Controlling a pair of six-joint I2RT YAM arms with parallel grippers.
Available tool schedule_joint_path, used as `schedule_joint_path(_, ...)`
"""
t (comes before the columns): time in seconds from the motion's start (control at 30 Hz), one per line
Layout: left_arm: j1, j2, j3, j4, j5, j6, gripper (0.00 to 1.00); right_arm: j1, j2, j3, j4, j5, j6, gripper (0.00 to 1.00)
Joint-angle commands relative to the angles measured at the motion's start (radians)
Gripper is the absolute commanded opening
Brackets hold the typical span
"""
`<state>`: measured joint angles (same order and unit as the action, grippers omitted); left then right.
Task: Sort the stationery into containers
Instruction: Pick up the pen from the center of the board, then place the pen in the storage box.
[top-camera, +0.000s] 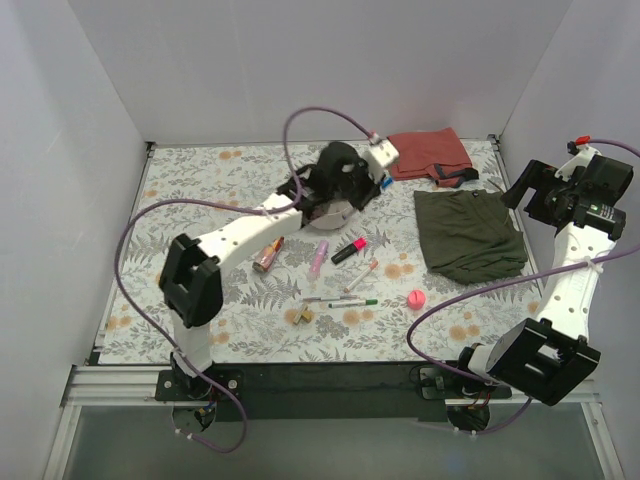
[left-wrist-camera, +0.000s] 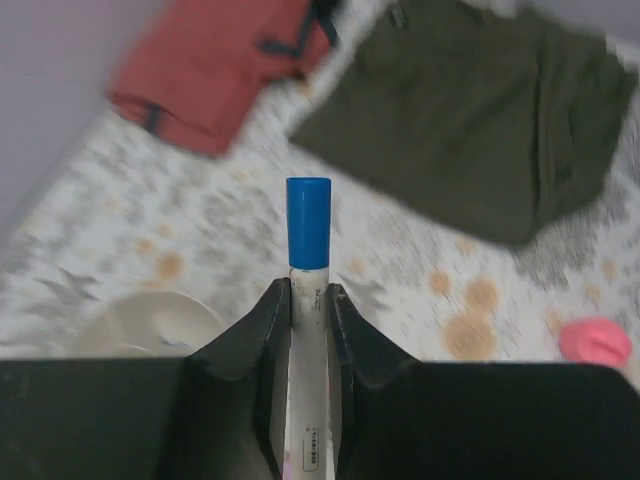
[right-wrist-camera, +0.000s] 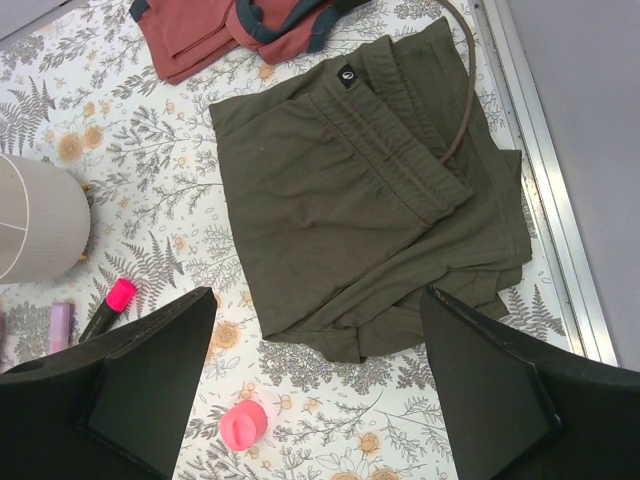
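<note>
The left jaws are closed tight on the white barrel of a blue-capped pen (left-wrist-camera: 308, 222), its two black fingers (left-wrist-camera: 262, 335) pressing it from either side, the cap sticking out past their tips. In the overhead view this arm reaches across the counter (top-camera: 200, 180) and holds the pen above the round white bowl (top-camera: 336, 212), which it largely hides; the left wrist view shows a blurred part of the bowl's rim below and to the left of the fingers. The right jaws stand wide apart with nothing between them, raised above the right side of the counter over the olive-green cloth (right-wrist-camera: 370, 200). Near that cloth's front corner lies the pink ball (right-wrist-camera: 243, 424), apart from it. The folded red cloth (top-camera: 430, 155) sits at the far edge, just beyond the olive one. The rest of the stationery lies loose on the counter in front of the bowl: a pink-orange patterned tube (top-camera: 268, 254) to the left, a lilac tube (top-camera: 319, 258) beside it, and a black-pink highlighter (top-camera: 349, 249) to the right. Nearer the arm bases are a pink-capped pen (top-camera: 362, 276), a green-capped pen (top-camera: 355, 303) with another thin pen (top-camera: 322, 298) close by, and the tan bits (top-camera: 302, 315).
</note>
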<state>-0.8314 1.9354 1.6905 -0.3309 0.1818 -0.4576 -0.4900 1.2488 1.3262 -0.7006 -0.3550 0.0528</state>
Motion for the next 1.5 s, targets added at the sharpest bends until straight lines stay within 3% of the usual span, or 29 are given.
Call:
schedule_joint_path(0.0, 0.069, -0.194, -0.055, 0.453, -0.059, -0.001, 0.00, -0.004, 0.001, 0.019, 0.055, -0.022, 0.019, 0.91)
schedule_joint_path(0.13, 0.110, -0.277, -0.381, 0.962, -0.169, 0.106, 0.00, -0.004, -0.008, -0.002, 0.079, -0.021, 0.038, 0.90)
schedule_joint_path(0.17, 0.120, -0.274, -0.425, 1.180, -0.203, 0.118, 0.00, -0.004, -0.008, -0.005, 0.082, -0.021, 0.047, 0.90)
schedule_joint_path(0.3, 0.189, -0.147, -0.474, 1.499, -0.341, 0.111, 0.00, -0.004, -0.017, -0.015, 0.099, -0.015, 0.070, 0.89)
schedule_joint_path(0.5, 0.311, 0.002, -0.321, 1.411, -0.455, -0.120, 0.00, -0.002, -0.011, -0.012, 0.092, 0.004, 0.053, 0.88)
schedule_joint_path(0.67, 0.354, 0.020, -0.296, 1.310, -0.380, -0.251, 0.00, -0.002, -0.008, -0.021, 0.095, 0.014, 0.039, 0.89)
schedule_joint_path(0.97, 0.396, 0.048, -0.330, 1.210, -0.257, -0.384, 0.00, -0.002, 0.012, -0.015, 0.090, 0.028, 0.019, 0.89)
schedule_joint_path(1.47, 0.414, 0.154, -0.284, 1.141, -0.120, -0.454, 0.00, -0.002, 0.055, 0.016, 0.082, 0.027, 0.004, 0.89)
